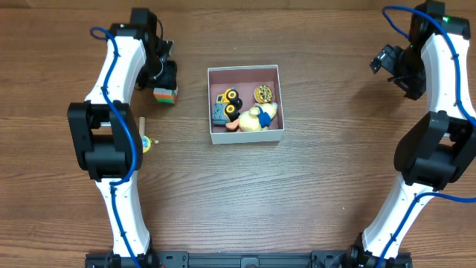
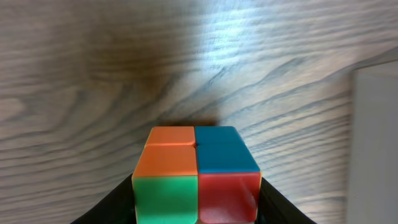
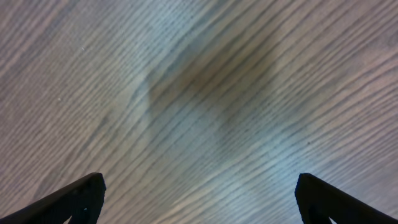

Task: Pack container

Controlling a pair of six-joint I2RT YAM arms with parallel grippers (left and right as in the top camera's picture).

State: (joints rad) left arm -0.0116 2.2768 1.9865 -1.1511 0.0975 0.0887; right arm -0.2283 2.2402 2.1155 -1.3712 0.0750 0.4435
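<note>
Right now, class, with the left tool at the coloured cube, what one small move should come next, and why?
Probably lift the cube a little and start it toward the container. The left tool has a finger against each side of the cube, which suggests a grip, and the container shows bare floor in its far left corner, beside the toys.

A brown wood-grain table (image 1: 297, 201) fills the overhead view, its grain running left to right. In the wrist views its surface looks paler and greyer, with a soft sheen of reflected light and dim shadow patches.
</note>
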